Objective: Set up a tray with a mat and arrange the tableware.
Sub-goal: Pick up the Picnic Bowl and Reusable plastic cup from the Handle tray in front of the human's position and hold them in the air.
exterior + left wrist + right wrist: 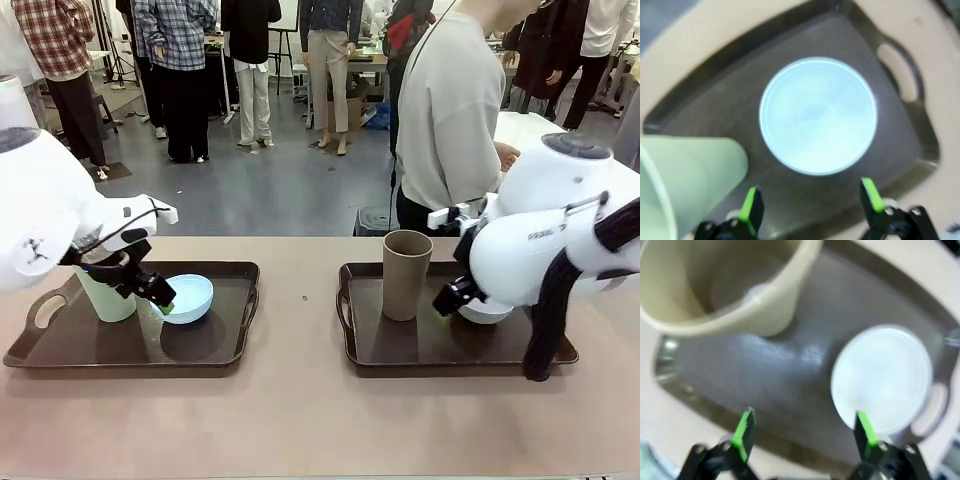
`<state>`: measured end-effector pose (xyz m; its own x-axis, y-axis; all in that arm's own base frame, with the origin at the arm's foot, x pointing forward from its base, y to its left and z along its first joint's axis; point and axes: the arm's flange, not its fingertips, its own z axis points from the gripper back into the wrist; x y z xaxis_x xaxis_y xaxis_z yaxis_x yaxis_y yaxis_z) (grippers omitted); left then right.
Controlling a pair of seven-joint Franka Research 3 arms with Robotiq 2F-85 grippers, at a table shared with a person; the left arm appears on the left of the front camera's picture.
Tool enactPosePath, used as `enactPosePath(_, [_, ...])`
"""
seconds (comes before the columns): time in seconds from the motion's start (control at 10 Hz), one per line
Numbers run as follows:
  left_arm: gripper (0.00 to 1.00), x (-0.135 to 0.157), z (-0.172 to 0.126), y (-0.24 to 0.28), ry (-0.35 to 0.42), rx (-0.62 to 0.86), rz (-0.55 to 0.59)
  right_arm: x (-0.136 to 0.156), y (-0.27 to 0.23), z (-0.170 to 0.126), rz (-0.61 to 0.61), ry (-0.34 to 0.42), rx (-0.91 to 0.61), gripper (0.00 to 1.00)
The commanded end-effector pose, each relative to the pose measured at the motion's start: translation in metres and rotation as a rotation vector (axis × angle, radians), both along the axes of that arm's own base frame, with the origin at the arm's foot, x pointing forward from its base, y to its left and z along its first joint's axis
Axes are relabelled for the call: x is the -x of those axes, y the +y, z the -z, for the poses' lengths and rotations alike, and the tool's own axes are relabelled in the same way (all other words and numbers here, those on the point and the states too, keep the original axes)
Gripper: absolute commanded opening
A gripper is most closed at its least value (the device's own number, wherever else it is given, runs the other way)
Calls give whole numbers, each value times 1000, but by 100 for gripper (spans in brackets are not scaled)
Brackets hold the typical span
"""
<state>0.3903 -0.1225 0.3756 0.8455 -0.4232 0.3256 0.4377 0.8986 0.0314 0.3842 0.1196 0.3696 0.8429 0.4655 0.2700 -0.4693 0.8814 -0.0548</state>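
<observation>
Two dark trays lie on the table. The left tray [40, 350] holds a pale green cup [105, 297] and a light blue bowl [192, 298]. My left gripper [157, 292] hovers open between them; in its wrist view the gripper [811, 200] sits just short of the bowl [817, 115], with the cup [685, 175] beside one finger. The right tray [420, 345] holds a brown cup [406, 273] and a bluish-white bowl [485, 312]. My right gripper [450, 296], also open, hangs between those two. Whether the grey tray floor [765, 370] is a mat, I cannot tell.
A person in a grey top [450, 110] stands at the far edge behind the right tray. Bare tabletop [300, 300] separates the two trays and runs along the front edge. Other people stand farther back in the room.
</observation>
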Motion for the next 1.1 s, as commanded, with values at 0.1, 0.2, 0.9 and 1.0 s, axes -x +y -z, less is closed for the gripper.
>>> enactPosePath(0.1, [100,110,-27,27,48,37,-27,134,-56,-7,78,67,31,100])
enactPosePath(0.2, [100,117,-36,30,60,46,-16,154,-63,-15,93,43,10,100])
enactPosePath(0.9, [100,75,-95,17,136,32,-2,71,-50,-102,95,96,1,100])
enactPosePath(1.0, [100,63,-99,24,182,103,16,53,-49,-108,83,142,-62,100])
